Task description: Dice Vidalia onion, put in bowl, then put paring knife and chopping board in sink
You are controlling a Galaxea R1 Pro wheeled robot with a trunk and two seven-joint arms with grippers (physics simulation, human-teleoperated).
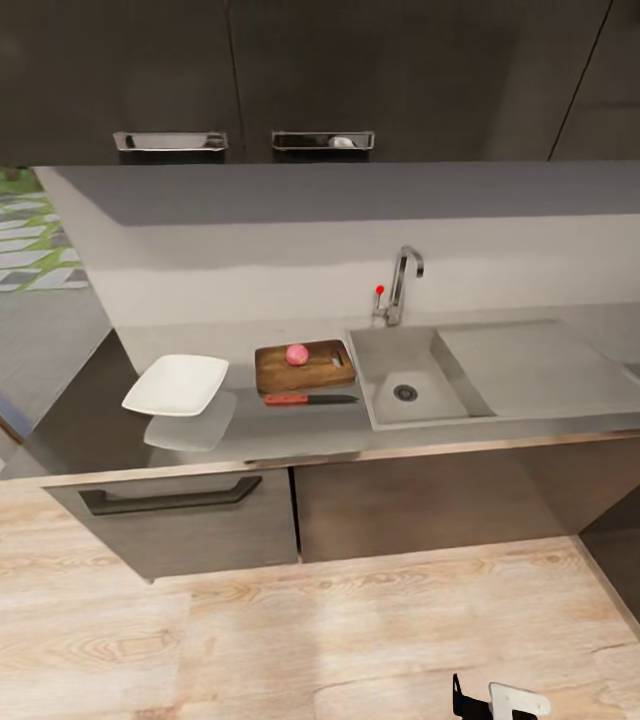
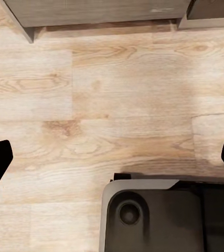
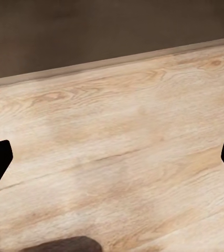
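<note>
Robot stood back from the kitchen desk, both end effectors spread over the floor.

From the head view, a pinkish round onion (image 1: 297, 354) sat on the dark brown wooden chopping board (image 1: 305, 369), left of the steel sink (image 1: 415, 380); the red-handled paring knife (image 1: 310, 399) lay just in front, the white squarish bowl (image 1: 176, 385) further left on the dark grey glossy desk (image 1: 100, 420). In the wrist views, the left end effector (image 2: 112, 163) and the right end effector (image 3: 112, 163) hung wide open above the pale wood floor (image 3: 122, 142).

The right gripper (image 3: 112, 157) hangs wide open over the pale wooden floor (image 3: 122, 142); a dark cabinet base (image 3: 91, 31) crosses behind.
</note>
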